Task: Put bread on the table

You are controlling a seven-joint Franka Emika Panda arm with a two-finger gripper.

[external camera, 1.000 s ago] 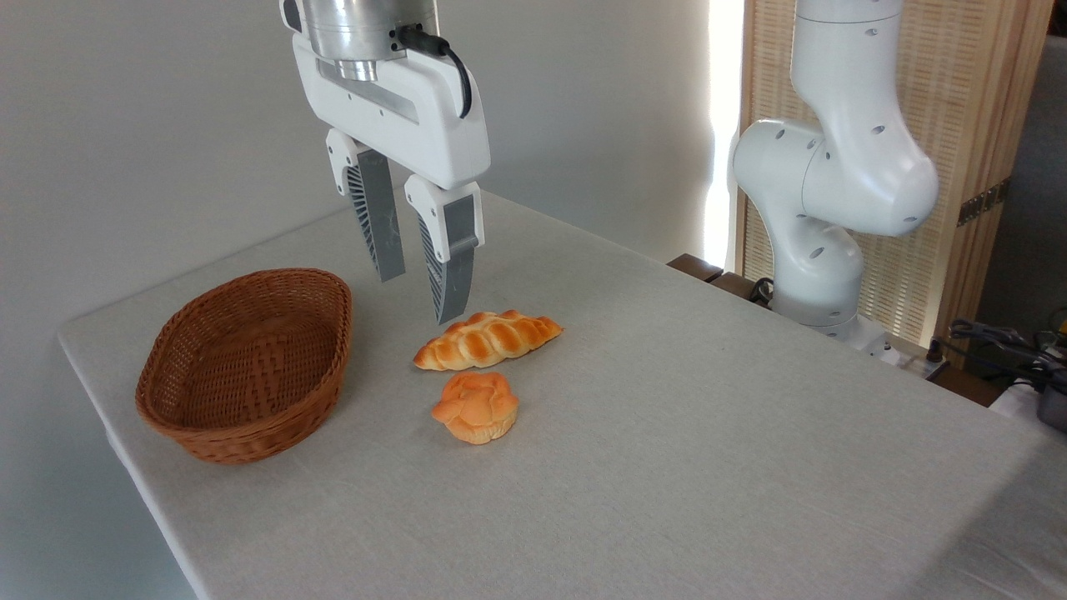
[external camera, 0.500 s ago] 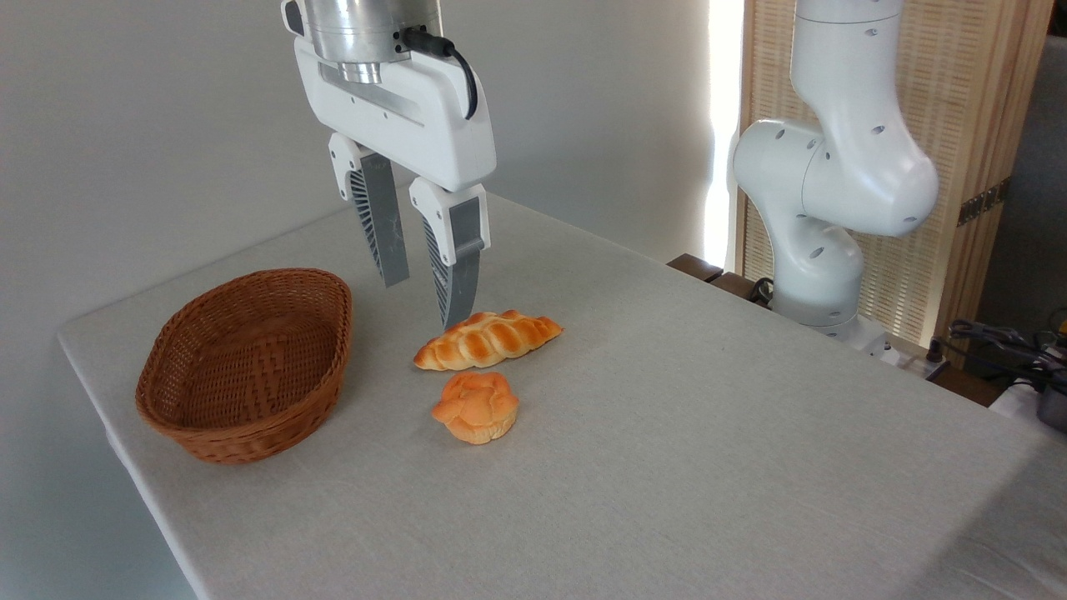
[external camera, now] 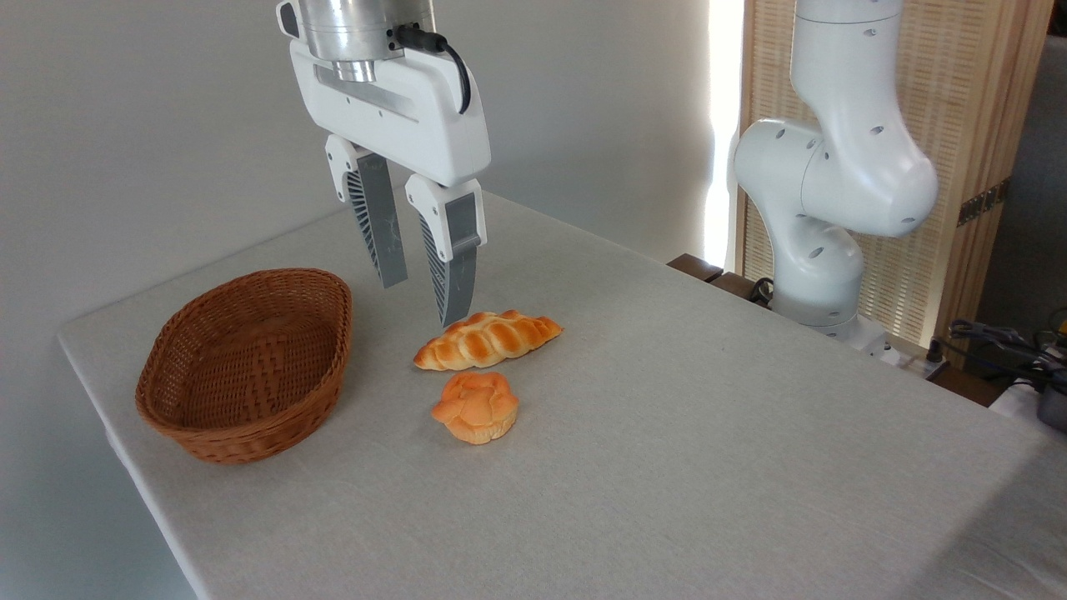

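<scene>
Bread (external camera: 488,339) flat on the table (external camera: 667,433), between basket (external camera: 247,361) at left and open cloth at right, just behind a round bun (external camera: 476,406). Gripper (external camera: 421,302) above the loaf's left end, fingers (external camera: 453,271) spread, empty, clear of the crust.

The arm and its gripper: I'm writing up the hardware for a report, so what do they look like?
The arm is glossy white with rounded joint housings and small dark screw holes. The gripper has a white, boxy body under a brushed-metal cylinder, with a black cable plugged in at the top. Its jaws are two long, tapered grey fingers with ribbed sides, set in white mounts.
</scene>
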